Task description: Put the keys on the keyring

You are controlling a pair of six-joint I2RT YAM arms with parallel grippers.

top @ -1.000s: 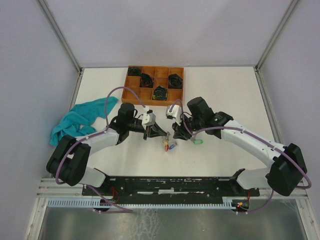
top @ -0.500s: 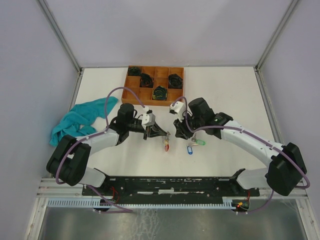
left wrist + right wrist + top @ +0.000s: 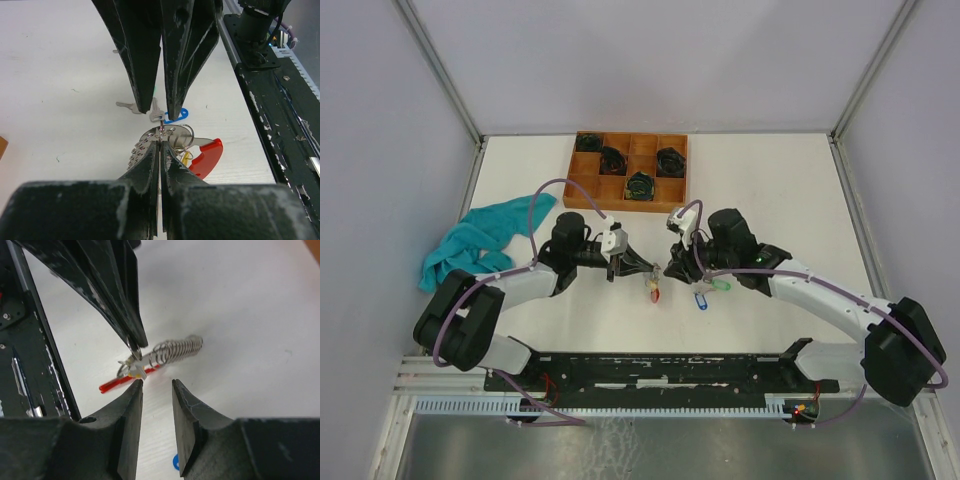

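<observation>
My left gripper [image 3: 642, 268] is shut on the silver keyring [image 3: 161, 131] and holds it well above the table. A red tag [image 3: 207, 156], a yellow-tagged key [image 3: 185, 159] and a metal spring coil [image 3: 177, 350] hang from the ring. My right gripper [image 3: 670, 266] is open and empty, its fingertips [image 3: 145, 97] facing the ring at close range; in the right wrist view the gripper [image 3: 154, 385] sits just short of the ring [image 3: 134, 347]. The blue-tagged key [image 3: 700, 299] and the green-tagged key [image 3: 720, 285] lie on the table under the right arm.
A wooden divided tray [image 3: 582, 187] with black coiled bundles stands at the back. A teal cloth [image 3: 480, 238] lies at the left. The black base rail [image 3: 660, 370] runs along the near edge.
The blue-tagged key left the bunch by the ring and now lies on the table to the right. My right gripper turned a little. The left gripper stayed put.
</observation>
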